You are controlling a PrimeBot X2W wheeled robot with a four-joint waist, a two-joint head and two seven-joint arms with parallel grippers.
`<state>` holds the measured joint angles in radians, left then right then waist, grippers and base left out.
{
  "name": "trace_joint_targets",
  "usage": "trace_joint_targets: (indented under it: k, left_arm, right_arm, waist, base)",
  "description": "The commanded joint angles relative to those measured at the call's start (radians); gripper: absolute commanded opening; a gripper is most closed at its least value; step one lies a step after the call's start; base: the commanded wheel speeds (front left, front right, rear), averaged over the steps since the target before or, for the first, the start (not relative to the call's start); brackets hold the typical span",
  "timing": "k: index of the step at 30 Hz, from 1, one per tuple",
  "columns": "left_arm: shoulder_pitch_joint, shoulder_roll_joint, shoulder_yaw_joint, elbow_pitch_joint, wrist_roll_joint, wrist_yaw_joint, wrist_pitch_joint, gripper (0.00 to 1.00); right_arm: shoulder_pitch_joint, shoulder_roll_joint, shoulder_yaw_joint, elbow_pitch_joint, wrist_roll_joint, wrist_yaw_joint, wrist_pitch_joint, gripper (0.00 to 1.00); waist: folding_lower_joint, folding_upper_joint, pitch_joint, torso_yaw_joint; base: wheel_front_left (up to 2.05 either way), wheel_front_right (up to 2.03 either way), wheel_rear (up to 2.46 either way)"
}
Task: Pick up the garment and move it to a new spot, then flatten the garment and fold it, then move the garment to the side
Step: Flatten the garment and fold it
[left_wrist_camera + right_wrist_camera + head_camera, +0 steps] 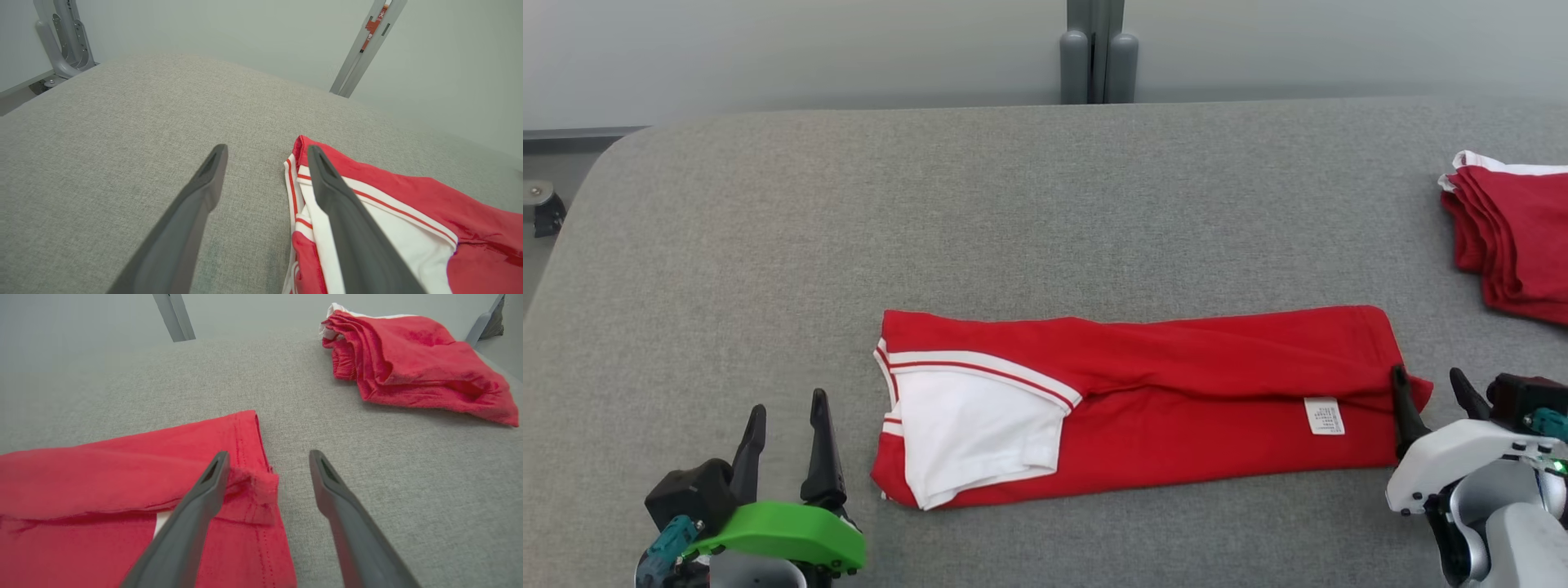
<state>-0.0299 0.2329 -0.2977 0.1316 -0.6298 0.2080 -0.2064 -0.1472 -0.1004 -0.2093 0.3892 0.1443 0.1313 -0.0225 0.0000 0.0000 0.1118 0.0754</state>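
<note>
Your left gripper (788, 402) and right gripper (1427, 373) flank the garment (1176, 392), fingers spread and empty; the right could snag its corner, unfolding it.

A red shirt (1176, 384), folded into a long strip with a white sleeve showing at its left end, lies on a grey table (931, 212). The left end effector (789, 402) sits just beside that end, fingers apart. The right end effector (1427, 373), fingers apart, has one finger over the shirt's right edge. A pile of folded red clothes (1519, 237) lies far right.
</note>
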Motion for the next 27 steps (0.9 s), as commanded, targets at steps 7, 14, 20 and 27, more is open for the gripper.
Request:
trace_joint_targets:
  k: [7, 14, 20, 27]
  left_arm:
    - [-0.026, 0.001, 0.003, 0.026, 0.005, 0.009, -0.014, 1.00]
    - [-0.019, 0.005, 0.011, 0.044, -0.004, 0.008, -0.021, 1.00]
    - [-0.017, 0.012, 0.015, 0.053, -0.005, 0.012, -0.021, 1.00]
    - [-0.018, 0.014, 0.010, 0.052, -0.003, 0.012, -0.019, 1.00]
  right_arm:
    - [-0.056, -0.065, 0.038, 0.128, 0.002, -0.001, 0.147, 1.00]
    - [-0.067, -0.080, 0.062, 0.204, 0.032, -0.001, 0.179, 0.41]
    - [-0.094, -0.089, 0.072, 0.245, 0.055, -0.002, 0.151, 0.00]
    - [-0.107, -0.128, 0.051, 0.235, 0.081, -0.002, 0.123, 0.00]
  waist:
    - [0.0000, 0.0000, -0.003, 0.048]
    - [0.0000, 0.0000, -0.008, 0.068]
    - [0.0000, 0.0000, -0.019, 0.048]
    - [0.0000, 0.0000, -0.037, -0.007]
  base:
    - [0.00, 0.00, 0.00]
    - [0.00, 0.00, 0.00]
    - [0.00, 0.00, 0.00]
    - [0.00, 0.00, 0.00]
